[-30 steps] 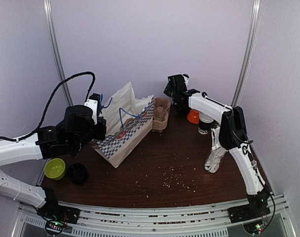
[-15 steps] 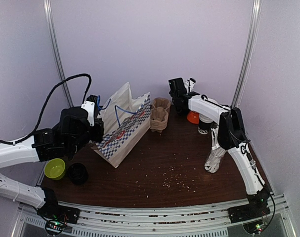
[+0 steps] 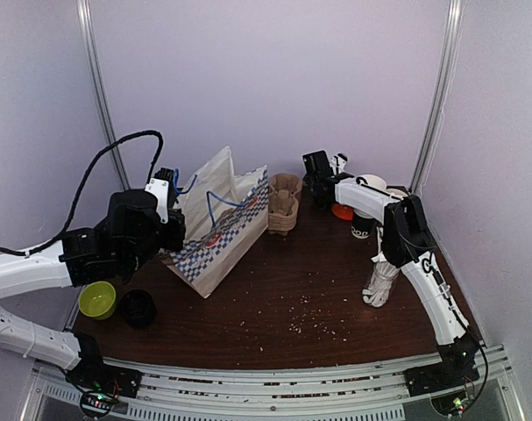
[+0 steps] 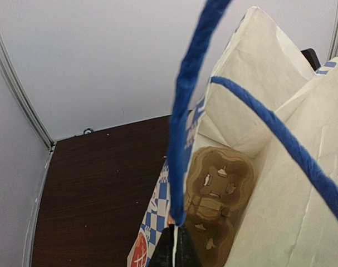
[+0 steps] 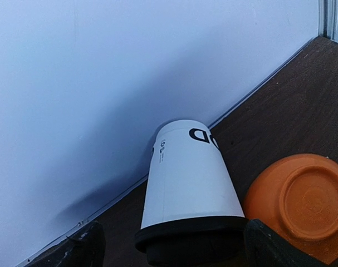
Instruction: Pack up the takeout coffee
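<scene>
Left gripper (image 4: 174,250): shut tight on the blue handle (image 4: 182,139) of the checked paper bag (image 3: 217,237), which leans open-mouthed at the left of the table (image 3: 292,298)
Right gripper (image 5: 180,247): jaws wide, one finger on either side of the cup's dark lid, not clamped
Coffee cup (image 5: 188,189): white, at the far right near the back wall (image 5: 74,83), just beside an upturned orange bowl (image 5: 299,203)
Carrier tray (image 3: 284,203): brown pulp, lying flat outside the bag, just right of it
</scene>
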